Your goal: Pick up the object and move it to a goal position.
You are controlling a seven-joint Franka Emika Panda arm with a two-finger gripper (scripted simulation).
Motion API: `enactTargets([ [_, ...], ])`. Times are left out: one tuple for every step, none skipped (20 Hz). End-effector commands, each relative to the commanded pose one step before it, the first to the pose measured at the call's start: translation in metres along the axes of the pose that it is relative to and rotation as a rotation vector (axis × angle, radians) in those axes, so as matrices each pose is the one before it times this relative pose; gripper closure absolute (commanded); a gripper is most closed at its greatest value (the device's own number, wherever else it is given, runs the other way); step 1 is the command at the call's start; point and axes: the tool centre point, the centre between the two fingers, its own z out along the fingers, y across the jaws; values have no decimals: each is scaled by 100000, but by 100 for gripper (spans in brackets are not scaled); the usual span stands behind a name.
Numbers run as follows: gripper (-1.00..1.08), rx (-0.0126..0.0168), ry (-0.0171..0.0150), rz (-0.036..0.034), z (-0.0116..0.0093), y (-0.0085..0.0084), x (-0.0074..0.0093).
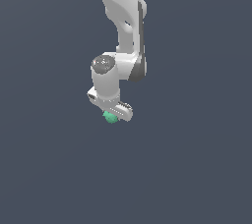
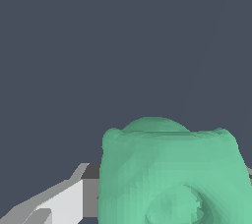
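Note:
The object (image 1: pixel 110 118) is a small teal-green lumpy piece that shows just under the white hand in the exterior view. My gripper (image 1: pixel 113 115) is shut on it, and the hand hides most of it. In the wrist view the object (image 2: pixel 170 174) fills the space between the jaws, with a round hollow facing the camera. One grey-white finger (image 2: pixel 64 201) presses against its side. Only a sliver of the other finger shows at the frame's edge. I cannot tell whether the object rests on anything.
The white arm (image 1: pixel 125 21) rises straight above the gripper to the upper edge of the exterior view. Around it there is only a plain dark grey-blue background, with no other objects, edges or goal marker in view.

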Motion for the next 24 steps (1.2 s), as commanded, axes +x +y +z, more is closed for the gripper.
enactTargets([
  [108, 60, 99, 7, -2146, -448, -290],
  [108, 0, 0, 0, -957, -202, -139],
  [108, 0, 0, 0, -1006, -211, -144],
  [108, 0, 0, 0, -1054, -221, -150],
  [108, -69, 23, 65, -1096, -204, -142],
  [108, 0, 0, 0, -1145, -239, -159],
  [108, 0, 0, 0, -1185, -246, -163],
  [108, 0, 0, 0, -1205, -250, -164],
  [108, -55, 27, 33, -1214, -245, -160],
  [108, 0, 0, 0, -1208, -251, -161],
  [108, 0, 0, 0, -1191, -248, -157],
  [108, -55, 28, 32, -1175, -241, -151],
  [108, 0, 0, 0, -1161, -243, -149],
  [108, 0, 0, 0, -1147, -242, -146],
  [108, 0, 0, 0, -1135, -241, -142],
  [108, -55, 30, 29, -1125, -239, -139],
  [108, 0, 0, 0, -1113, -239, -136],
  [108, 0, 0, 0, -1103, -239, -133],
  [108, 0, 0, 0, -1094, -239, -129],
  [108, 0, 0, 0, -1084, -239, -126],
  [108, 0, 0, 0, -1075, -240, -122],
  [108, 0, 0, 0, -1066, -240, -119],
  [108, 0, 0, 0, -1056, -241, -115],
  [108, 0, 0, 0, -1030, -238, -108],
])
